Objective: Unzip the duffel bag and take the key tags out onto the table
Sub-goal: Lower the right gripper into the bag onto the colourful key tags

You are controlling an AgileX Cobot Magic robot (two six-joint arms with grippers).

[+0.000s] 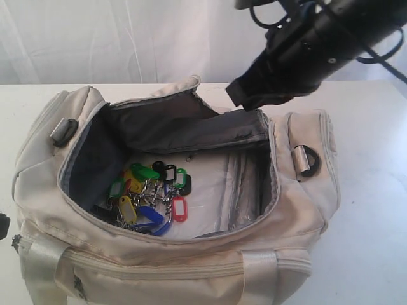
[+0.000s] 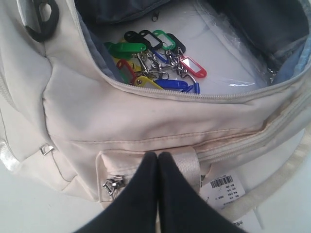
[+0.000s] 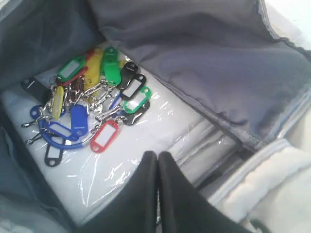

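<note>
the right arm [image 1: 318, 44] slants down from above the far right of the surface [image 1: 375, 210], its black end hanging over the far rim of the duffel bag [image 1: 191, 260], just above the folded-back flap of grey lining [image 1: 184, 127]. the right jaws are pressed flat together with nothing between them, pointing down into the open mouth of the bag. the left jaws are almost closed, most likely on a thin pinch of the bag, low against the outside of the bag's near wall, tips at the webbing strap [image 2: 182, 158] with a small metal zipper pull [image 2: 112, 186] just beside them and a barcode label [image 2: 226, 188] on the other side. the bag sits on the white surface well in from its far edge, top zip undone and gaping wide, a black d-ring [image 1: 307, 159] on its right end and another [image 1: 63, 130] on its left end. a white curtain [image 1: 95, 38] hangs behind. the key tags [image 1: 149, 197] lie in a heap on the floor of the bag, on a white panel wrapped in clear plastic [image 1: 216, 190], toward its left end. they are apart from both pairs of jaws: ahead of and below the right pair with bare plastic between, and for the left pair hidden behind the bag's near wall and zipper rim, which stand in the way.
</note>
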